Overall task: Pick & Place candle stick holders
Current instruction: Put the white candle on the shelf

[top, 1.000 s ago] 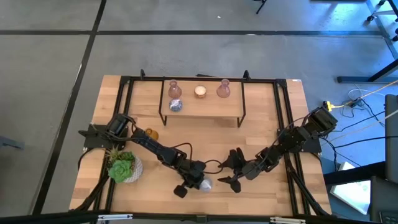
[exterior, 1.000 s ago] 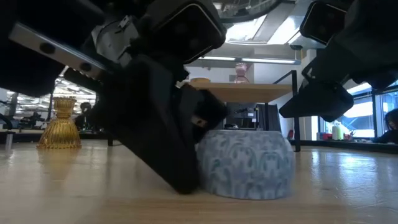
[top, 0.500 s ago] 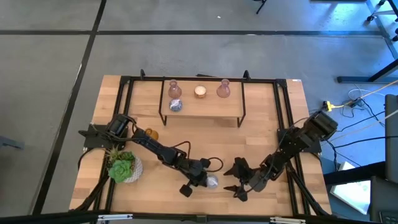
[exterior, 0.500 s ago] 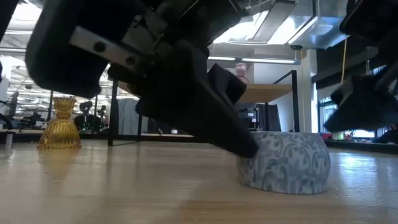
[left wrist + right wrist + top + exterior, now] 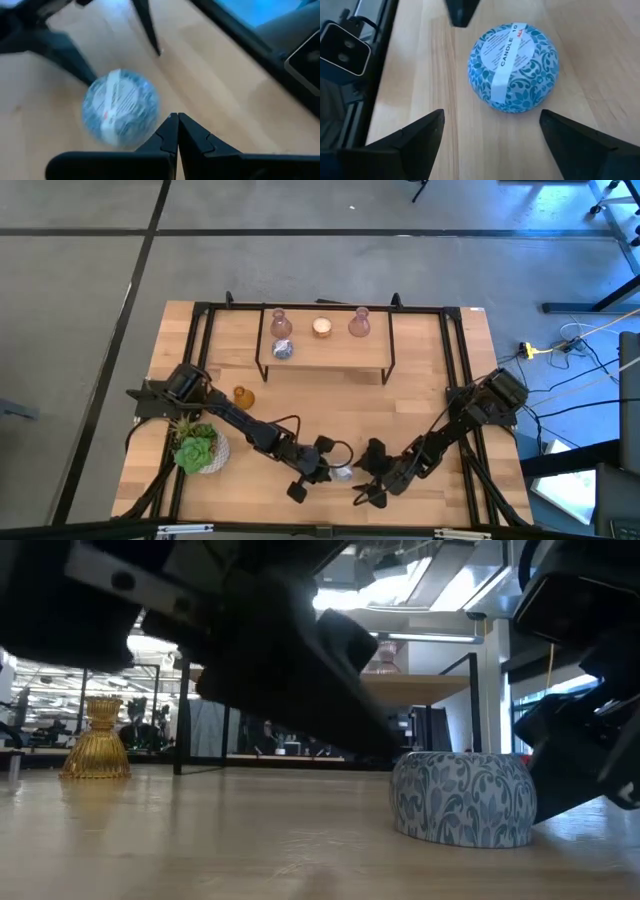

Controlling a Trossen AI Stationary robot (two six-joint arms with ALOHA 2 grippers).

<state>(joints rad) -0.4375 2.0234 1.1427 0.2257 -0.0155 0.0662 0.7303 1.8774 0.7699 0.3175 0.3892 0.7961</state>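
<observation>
A silvery-blue round candle stick holder with a white label strip rests flat on the wooden table near its front edge. My left gripper is shut and hangs just above and to the left of the holder, with a small gap to it. My right gripper is open at the holder's right, its fingers spread wider than the holder and their tips just short of it. An amber holder stands on the table at the left.
A black-framed wooden riser at the back carries two pink vase-shaped holders, a cream-white one and a second silvery-blue one. A green succulent in a pale pot stands at the near left. Black rails line the table's sides.
My left gripper, shut, has pushed the round holder a little toward the table's right, then risen off the table and turned. My right gripper has come down and moved toward the near edge, up to the holder's right side.
</observation>
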